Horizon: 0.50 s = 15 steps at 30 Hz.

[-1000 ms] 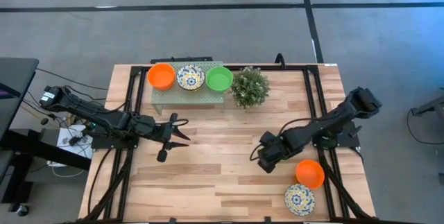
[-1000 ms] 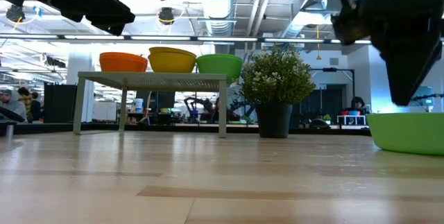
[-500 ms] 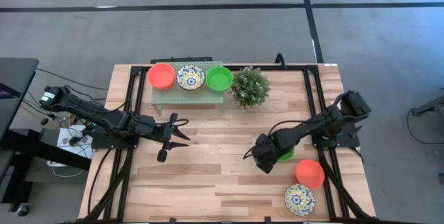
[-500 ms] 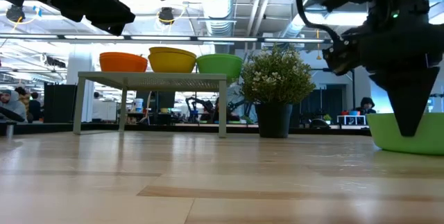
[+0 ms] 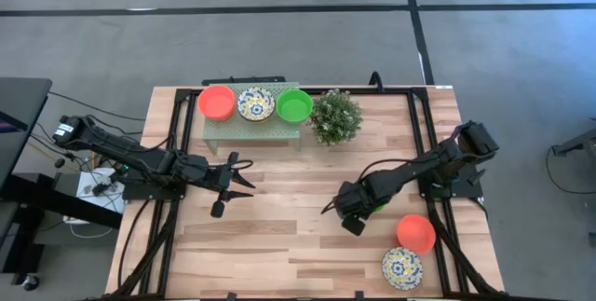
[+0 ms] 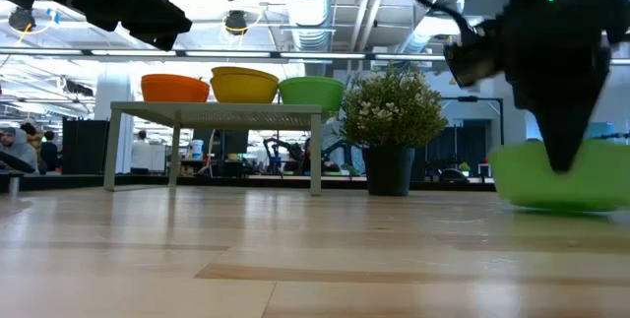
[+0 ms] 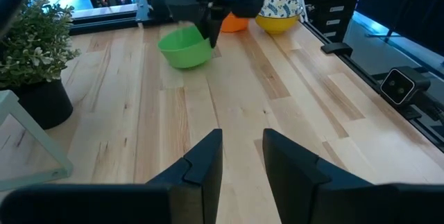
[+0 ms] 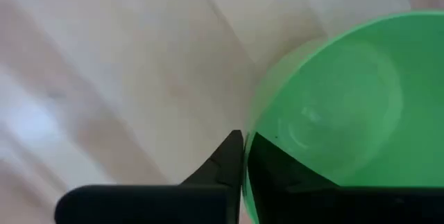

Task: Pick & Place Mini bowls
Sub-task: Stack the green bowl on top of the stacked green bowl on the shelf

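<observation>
My right gripper point(image 8: 243, 156) is pinched on the rim of a green mini bowl point(image 7: 184, 48), which sits low over the wood between the potted plant point(image 5: 334, 116) and two waiting bowls, one red-orange point(image 5: 415, 233), one floral point(image 5: 401, 267). On the small shelf point(image 5: 253, 126) beside that plant, three bowls are placed. My left gripper point(image 7: 240, 156) waits, fingers apart, below the shelf.

My right gripper point(image 8: 243, 156) is pinching a bright green bowl point(image 8: 333, 106). Just past it I see a red-orange bowl point(image 5: 415, 233) and a cream bowl with blue-yellow floral print point(image 5: 402, 267).
</observation>
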Each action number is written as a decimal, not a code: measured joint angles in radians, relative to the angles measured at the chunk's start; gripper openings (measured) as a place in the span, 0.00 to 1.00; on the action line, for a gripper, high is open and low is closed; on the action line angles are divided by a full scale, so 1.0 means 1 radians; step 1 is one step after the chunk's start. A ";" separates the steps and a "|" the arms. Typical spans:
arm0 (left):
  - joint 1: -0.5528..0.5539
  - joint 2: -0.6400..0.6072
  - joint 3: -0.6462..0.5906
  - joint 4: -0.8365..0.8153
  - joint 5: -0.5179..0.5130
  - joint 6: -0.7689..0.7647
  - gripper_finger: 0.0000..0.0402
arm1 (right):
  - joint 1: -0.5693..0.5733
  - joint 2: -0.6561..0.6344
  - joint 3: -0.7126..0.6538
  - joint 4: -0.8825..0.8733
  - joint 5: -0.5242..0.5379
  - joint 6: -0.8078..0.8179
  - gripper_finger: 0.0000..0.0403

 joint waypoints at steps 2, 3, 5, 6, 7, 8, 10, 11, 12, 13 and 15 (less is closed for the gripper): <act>0.000 0.000 0.000 0.000 0.000 0.000 0.26 | 0.000 0.001 0.039 0.000 0.000 -0.030 0.02; 0.000 0.000 0.000 0.000 0.000 0.000 0.26 | 0.000 0.001 0.061 0.002 -0.001 -0.051 0.01; 0.000 0.000 0.000 0.000 0.000 0.000 0.26 | 0.000 0.001 0.105 0.002 0.002 -0.089 0.01; 0.000 0.000 0.000 0.000 0.000 0.000 0.26 | 0.000 0.001 0.128 0.002 0.005 -0.103 0.02; 0.000 0.000 0.000 0.000 0.000 0.000 0.26 | -0.002 0.001 0.150 0.002 0.013 -0.119 0.02; 0.000 0.000 0.000 0.000 0.000 0.000 0.26 | -0.003 0.001 0.174 0.001 0.024 -0.139 0.02; 0.000 0.000 0.000 0.000 0.000 0.000 0.26 | -0.004 0.001 0.221 0.002 0.031 -0.187 0.01; 0.000 0.000 0.000 0.000 0.000 0.000 0.26 | -0.004 0.001 0.243 0.004 0.032 -0.216 0.01; 0.000 0.000 0.000 0.000 0.000 0.000 0.26 | -0.006 0.001 0.267 0.005 0.037 -0.245 0.01; 0.000 0.000 0.000 0.000 0.000 0.000 0.26 | -0.006 0.001 0.290 0.005 0.047 -0.273 0.01; 0.000 0.000 0.000 0.000 0.000 0.000 0.26 | -0.009 0.001 0.334 0.005 0.079 -0.323 0.01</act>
